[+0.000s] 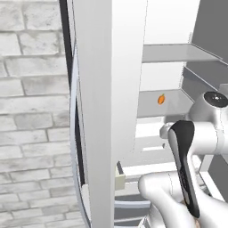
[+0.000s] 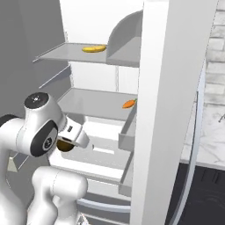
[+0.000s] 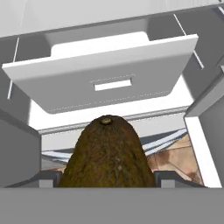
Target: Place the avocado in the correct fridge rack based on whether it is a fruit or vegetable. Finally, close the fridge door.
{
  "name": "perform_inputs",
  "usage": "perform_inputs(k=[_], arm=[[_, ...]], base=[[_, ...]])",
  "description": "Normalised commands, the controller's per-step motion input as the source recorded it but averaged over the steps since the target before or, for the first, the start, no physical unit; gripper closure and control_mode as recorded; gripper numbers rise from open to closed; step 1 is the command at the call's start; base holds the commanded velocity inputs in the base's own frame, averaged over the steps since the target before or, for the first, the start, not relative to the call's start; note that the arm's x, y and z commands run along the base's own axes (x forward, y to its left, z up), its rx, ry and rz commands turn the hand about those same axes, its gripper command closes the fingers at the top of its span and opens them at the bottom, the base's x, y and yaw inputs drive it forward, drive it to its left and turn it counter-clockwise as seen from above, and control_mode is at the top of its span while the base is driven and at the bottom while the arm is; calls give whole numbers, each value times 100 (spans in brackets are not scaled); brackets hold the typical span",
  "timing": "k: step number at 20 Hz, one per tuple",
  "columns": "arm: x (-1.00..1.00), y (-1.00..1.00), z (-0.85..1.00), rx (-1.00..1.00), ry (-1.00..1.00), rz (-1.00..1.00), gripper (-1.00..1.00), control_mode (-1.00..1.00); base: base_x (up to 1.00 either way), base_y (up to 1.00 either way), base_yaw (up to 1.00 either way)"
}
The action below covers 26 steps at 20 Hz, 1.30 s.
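Observation:
The avocado (image 3: 106, 153), dark brown and rough, sits between my gripper's (image 3: 107, 176) two fingers in the hand view, stem end pointing away from the camera. In the right base view it shows as a brown lump (image 2: 64, 146) under the wrist, with the gripper (image 2: 66, 146) shut on it. The hand hangs in front of the open fridge, lower than the fridge rack (image 2: 88, 102) that bears the small orange item (image 2: 128, 104). The same rack (image 1: 149, 106) and orange item (image 1: 161, 99) appear in the left base view.
A higher shelf (image 2: 66, 54) carries a yellow banana (image 2: 93, 48). A white drawer front (image 3: 105, 81) lies ahead of the hand. The open fridge door (image 2: 167, 110), with grey door bins (image 2: 126, 132), stands to the right. A brick wall (image 1: 31, 111) is at the left.

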Motion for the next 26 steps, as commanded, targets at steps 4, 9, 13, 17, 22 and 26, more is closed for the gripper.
perform_inputs(k=[4, 9, 13, 17, 22, 26], arm=[[0, 0, 0, 0, 0, 0, 100, 100], [80, -2, 13, 0, 0, 2, 100, -100], [100, 0, 32, 0, 3, 0, 100, -100], [100, 2, 10, 0, 2, 0, 100, -100], [100, 9, -2, 0, 0, 0, 100, -100], [100, 2, -11, 0, 0, 0, 100, -100]], base=[[88, 0, 0], [20, 0, 0], [0, 0, 0], [0, 0, 0], [0, 0, 0], [0, 0, 0]])
